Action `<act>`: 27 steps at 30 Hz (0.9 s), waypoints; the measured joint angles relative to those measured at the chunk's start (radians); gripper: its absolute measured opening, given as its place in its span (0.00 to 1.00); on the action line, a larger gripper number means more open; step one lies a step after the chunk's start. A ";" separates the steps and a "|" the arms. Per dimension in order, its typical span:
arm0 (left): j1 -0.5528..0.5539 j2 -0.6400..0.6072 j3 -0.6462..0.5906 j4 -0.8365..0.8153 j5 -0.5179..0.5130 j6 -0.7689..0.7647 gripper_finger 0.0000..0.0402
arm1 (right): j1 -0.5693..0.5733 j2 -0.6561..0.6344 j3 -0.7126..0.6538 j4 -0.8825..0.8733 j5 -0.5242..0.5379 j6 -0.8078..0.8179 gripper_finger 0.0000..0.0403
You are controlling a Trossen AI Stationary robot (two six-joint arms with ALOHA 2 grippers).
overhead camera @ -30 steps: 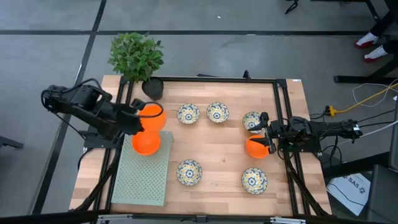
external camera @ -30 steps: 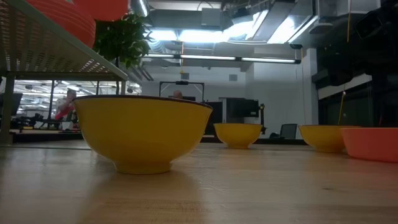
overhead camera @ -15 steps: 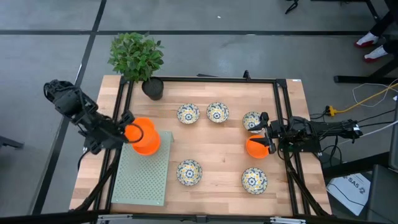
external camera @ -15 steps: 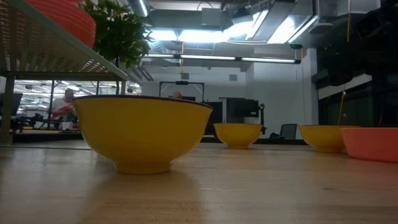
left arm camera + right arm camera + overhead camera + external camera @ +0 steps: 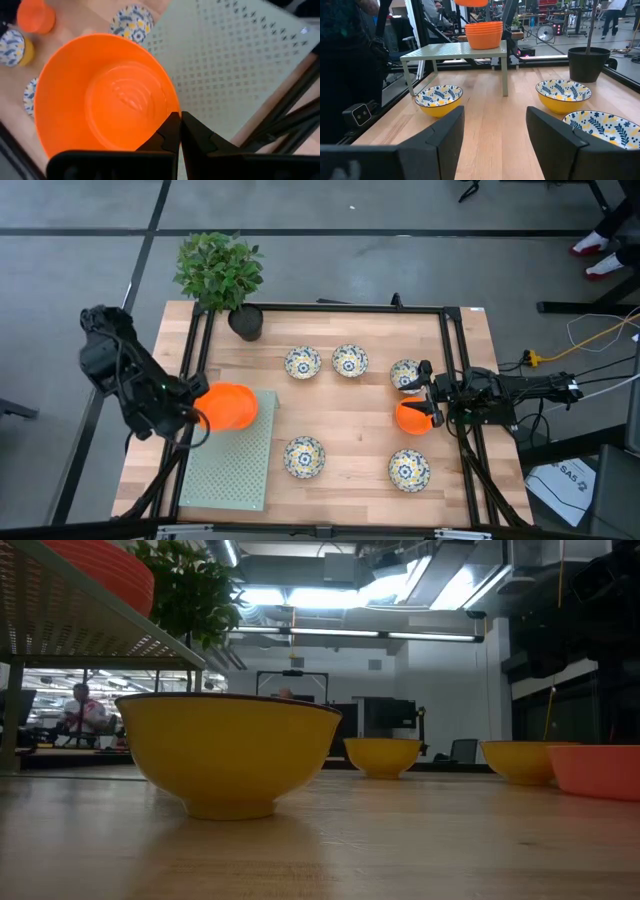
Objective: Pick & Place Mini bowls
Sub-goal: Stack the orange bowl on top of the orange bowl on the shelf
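Note:
My left gripper (image 5: 197,416) is at the table's left, shut on a plain orange mini bowl (image 5: 230,404) above the green perforated shelf (image 5: 228,465). In the right wrist view that bowl (image 5: 470,2) hangs just over a stack of orange bowls (image 5: 484,34) on the shelf top. Several white-and-blue patterned mini bowls (image 5: 303,362) (image 5: 349,360) (image 5: 304,457) stand on their bases on the wooden table. My right gripper (image 5: 425,394) waits open at the right, beside another orange bowl (image 5: 409,418) and a patterned bowl (image 5: 405,373). My left gripper pinches the orange bowl's rim (image 5: 173,111) on the side nearest the arm, one finger (image 5: 167,131) on the inside of the wall, the other outside. The fingers come slanting down from the table's left. The bowl is lifted clear of the shelf, its opening up.
A black pot (image 5: 246,321) with a green plant (image 5: 218,270) stands at the far left corner. A black frame rail (image 5: 340,308) runs around the table. Bare wood lies between the two rows of patterned bowls. In the low view a yellow-sided bowl (image 5: 228,755) fills the foreground.
My left arm has swung toward the table's near edge and a little left, rolling its wrist, and carried the orange bowl from the shelf's far end to over the orange stack. The bowl has left the top of the low view. The grip stays shut.

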 joint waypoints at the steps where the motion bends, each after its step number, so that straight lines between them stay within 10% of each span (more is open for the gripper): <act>1: 0.000 0.001 -0.013 -0.001 -0.002 0.000 0.01 | 0.000 0.000 0.000 0.000 0.000 0.000 0.53; 27: 0.080 -0.010 -0.280 0.095 -0.050 0.087 0.01 | 0.000 0.000 0.000 0.000 0.000 0.000 0.53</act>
